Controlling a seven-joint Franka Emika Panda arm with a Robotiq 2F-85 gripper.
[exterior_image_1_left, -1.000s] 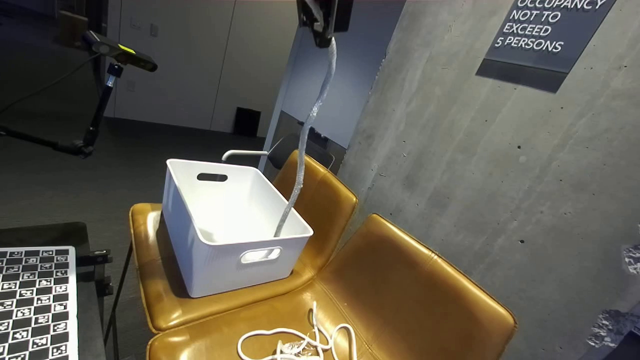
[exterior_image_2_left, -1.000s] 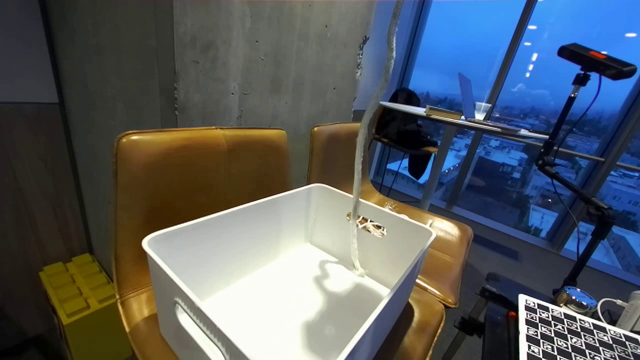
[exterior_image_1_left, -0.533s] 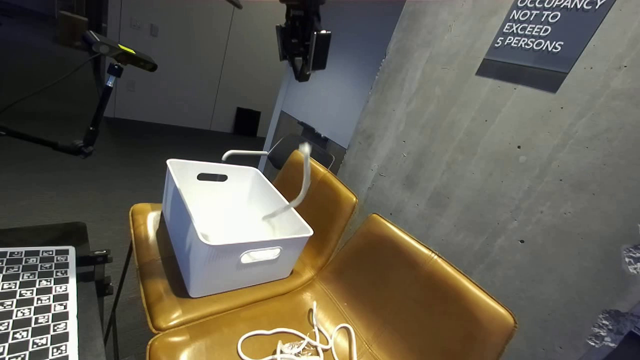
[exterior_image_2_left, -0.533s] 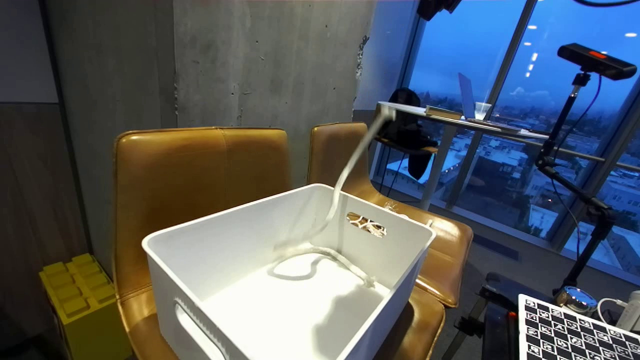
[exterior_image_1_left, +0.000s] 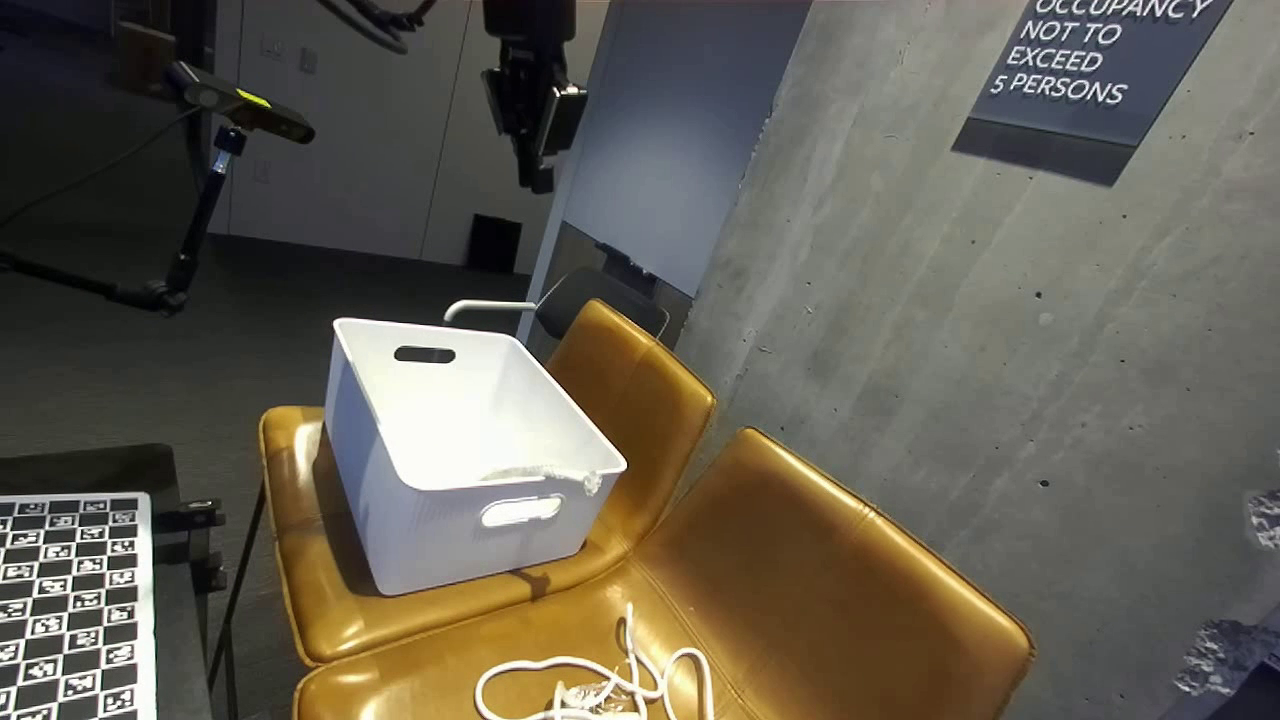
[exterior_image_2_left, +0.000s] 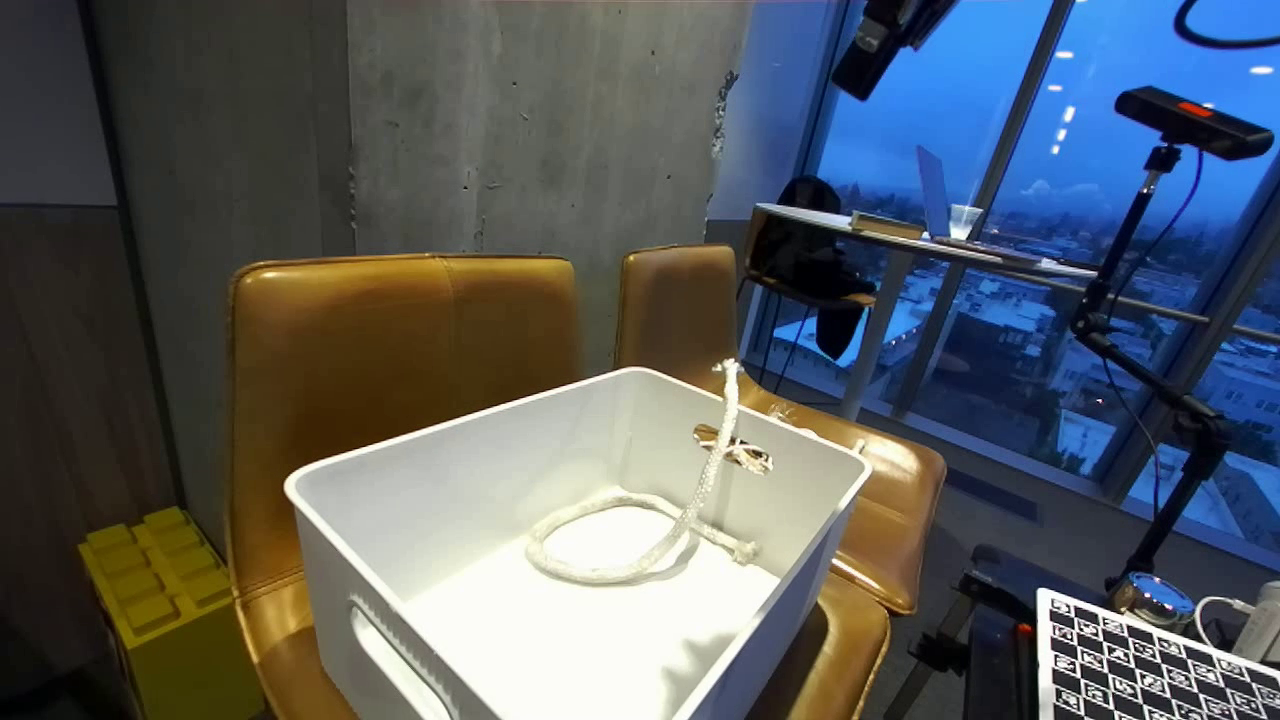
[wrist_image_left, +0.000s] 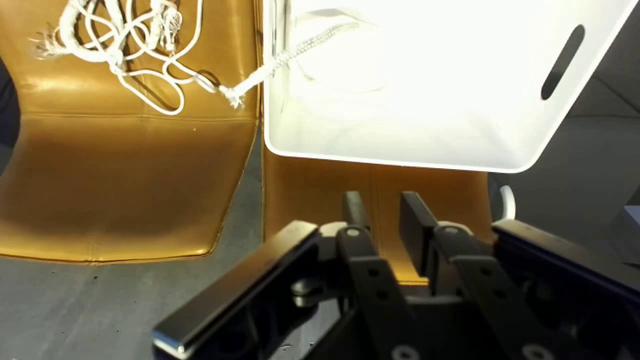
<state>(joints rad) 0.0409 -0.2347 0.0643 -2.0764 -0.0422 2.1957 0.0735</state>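
Gripper (wrist_image_left: 384, 209) hung up high, jaws parted; rope (exterior_image_2_left: 598, 577) sat looped in the white bin (exterior_image_2_left: 500, 460), one end poking past the rim. Tangled cords (wrist_image_left: 116, 59) cluttered the next chair (wrist_image_left: 120, 190); wrist-view glare kinda washed out the loop.

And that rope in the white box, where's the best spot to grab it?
Probably the raised stretch of the rope just below its frayed end, with the open gripper coming down from above: that end pokes up past the rim of the box, while the rest loops low inside.
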